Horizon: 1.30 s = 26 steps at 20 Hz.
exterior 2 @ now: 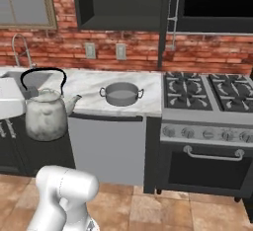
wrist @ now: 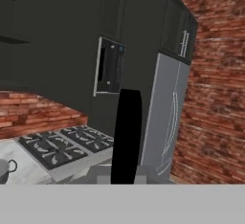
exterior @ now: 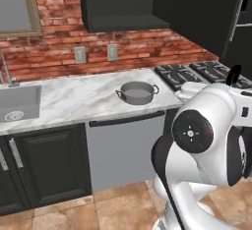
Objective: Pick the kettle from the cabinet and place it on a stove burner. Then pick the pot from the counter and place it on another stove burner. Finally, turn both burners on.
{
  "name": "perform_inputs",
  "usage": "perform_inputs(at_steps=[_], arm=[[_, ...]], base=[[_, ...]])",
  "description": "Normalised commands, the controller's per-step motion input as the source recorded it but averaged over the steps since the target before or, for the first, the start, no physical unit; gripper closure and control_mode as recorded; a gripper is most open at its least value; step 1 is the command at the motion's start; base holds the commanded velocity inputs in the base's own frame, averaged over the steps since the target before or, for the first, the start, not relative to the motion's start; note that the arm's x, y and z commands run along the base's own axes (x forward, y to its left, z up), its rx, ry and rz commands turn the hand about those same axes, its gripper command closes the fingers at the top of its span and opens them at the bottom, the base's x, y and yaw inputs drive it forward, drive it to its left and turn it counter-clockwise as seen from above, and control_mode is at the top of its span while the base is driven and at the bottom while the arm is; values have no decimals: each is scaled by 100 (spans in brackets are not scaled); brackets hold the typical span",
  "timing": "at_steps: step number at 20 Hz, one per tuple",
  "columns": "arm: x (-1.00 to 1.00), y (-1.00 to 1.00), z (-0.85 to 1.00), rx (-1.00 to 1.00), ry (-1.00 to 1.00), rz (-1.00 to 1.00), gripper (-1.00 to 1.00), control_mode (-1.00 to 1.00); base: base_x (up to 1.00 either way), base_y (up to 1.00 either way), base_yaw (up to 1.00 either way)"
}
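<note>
Room: sim kitchen w/ red brick wall (exterior 2: 138, 59), terracotta tile floor (exterior 2: 163, 210); white-grey veined marble table (exterior: 74, 99) over dark base units, steel dishwasher front (exterior 2: 106, 148) below it; sink (exterior: 17, 103) w/ faucet at the far left end; window (exterior 2: 24, 3) above the sink; two outlets (exterior 2: 105, 51) on the brick.

Black cabinet (exterior 2: 118, 3) w/ open shelf niche hangs above the table; black microwave (exterior 2: 215, 3) sits to its right, over the steel range (exterior 2: 207, 126) w/ front knobs; stove burners (exterior 2: 187, 91) under black grates, nothing on them yet.

Kettle (exterior 2: 45, 114): small silvery-grey, tall black arched handle; in right base view it hangs in the air at the left, in front of the table edge, spout twd the pot, upright; well left of the range. Pincer (wrist: 125, 182) is clenched on the kettle's handle; hand view shows the black handle as a dark vertical bar rising between the finger tips; tips themselves mostly hidden behind it.

Pot (exterior 2: 121, 94): wide shallow grey, two dark loop handles, no lid; sits on the table near its right end, just left of the range; lies between kettle & burners; apart from the kettle.

Hand view looks across the range twd a tall steel fridge (wrist: 167, 117) & brick side wall; pot's edge peeks at far left. In left base view the arm's white body covers the range front.
</note>
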Motion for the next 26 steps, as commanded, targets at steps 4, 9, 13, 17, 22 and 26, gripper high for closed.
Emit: perform_inputs(at_steps=[4, 9, 13, 17, 22, 26], arm=[[0, 0, 0, 0, 0, 0, 100, 100], [0, 0, 0, 0, 0, 0, 100, 100], [0, 0, 0, 0, 0, 0, 100, 100], [0, 0, 0, 0, 0, 0, 100, 100], [0, 0, 0, 0, 0, 0, 100, 100], [0, 0, 0, 0, 0, 0, 100, 100]], base=[[-16, -36, 0], [-6, -40, 0], [-12, -43, 0], [-15, -46, 0], [-11, -49, 0], [-7, -50, 0]])
